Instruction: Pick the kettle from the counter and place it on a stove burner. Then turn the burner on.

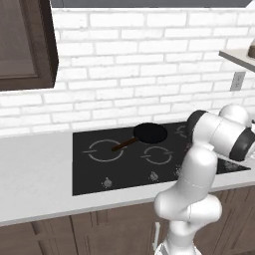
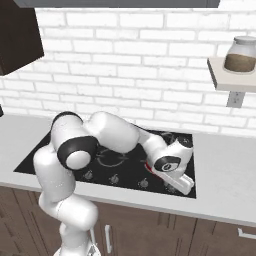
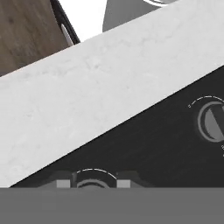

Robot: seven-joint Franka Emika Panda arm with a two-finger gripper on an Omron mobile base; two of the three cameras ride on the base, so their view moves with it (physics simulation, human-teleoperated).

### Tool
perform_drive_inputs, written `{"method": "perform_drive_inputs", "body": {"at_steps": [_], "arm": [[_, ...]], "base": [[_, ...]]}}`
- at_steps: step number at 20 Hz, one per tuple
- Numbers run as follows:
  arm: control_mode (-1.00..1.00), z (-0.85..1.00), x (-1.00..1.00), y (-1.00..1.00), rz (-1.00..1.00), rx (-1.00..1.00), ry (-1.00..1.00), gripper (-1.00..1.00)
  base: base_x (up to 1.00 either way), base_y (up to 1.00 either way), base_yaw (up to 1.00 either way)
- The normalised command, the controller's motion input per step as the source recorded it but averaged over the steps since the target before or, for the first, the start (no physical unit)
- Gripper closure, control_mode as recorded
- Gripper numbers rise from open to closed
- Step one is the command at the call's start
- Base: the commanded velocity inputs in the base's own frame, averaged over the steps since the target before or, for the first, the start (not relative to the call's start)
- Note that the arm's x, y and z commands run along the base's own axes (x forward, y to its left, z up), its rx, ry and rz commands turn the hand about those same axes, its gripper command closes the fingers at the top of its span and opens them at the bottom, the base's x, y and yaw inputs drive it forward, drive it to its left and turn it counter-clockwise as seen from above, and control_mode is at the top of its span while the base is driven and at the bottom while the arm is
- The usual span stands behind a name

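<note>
Pincer (image 3: 93,181) hung low over the stove's (image 1: 124,164) front edge, its tips either side of a grey knob (image 3: 92,180); both were cut off at the frame's bottom, so I could not tell whether it gripped. The stove was glossy black glass with thin white rings, set into the pale table (image 1: 35,174). A black pan (image 1: 150,133) sat on its rear burner. The arm hid the stove's right part.
</note>
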Motion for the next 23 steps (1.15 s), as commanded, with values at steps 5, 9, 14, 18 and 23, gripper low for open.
{"method": "perform_drive_inputs", "body": {"at_steps": [5, 9, 14, 18, 23], "arm": [[-1.0, 0.96, -0.56, 0.25, 0.25, 0.0, -0.18, 1.0], [-1.0, 0.99, -0.67, 0.2, 0.22, 0.0, -0.14, 1.0], [-1.0, 0.58, -0.97, 0.01, 0.15, -0.01, -0.14, 1.0], [-1.0, 0.42, -0.94, -0.2, 0.01, 0.0, -0.24, 1.0], [-1.0, 0.33, -0.6, -0.33, 0.0, 0.0, -0.31, 1.0]], "base": [[0.0, 0.0, 0.0], [0.0, 0.0, 0.0], [0.0, 0.0, 0.0], [0.0, 0.0, 0.0], [0.0, 0.0, 0.0]]}}
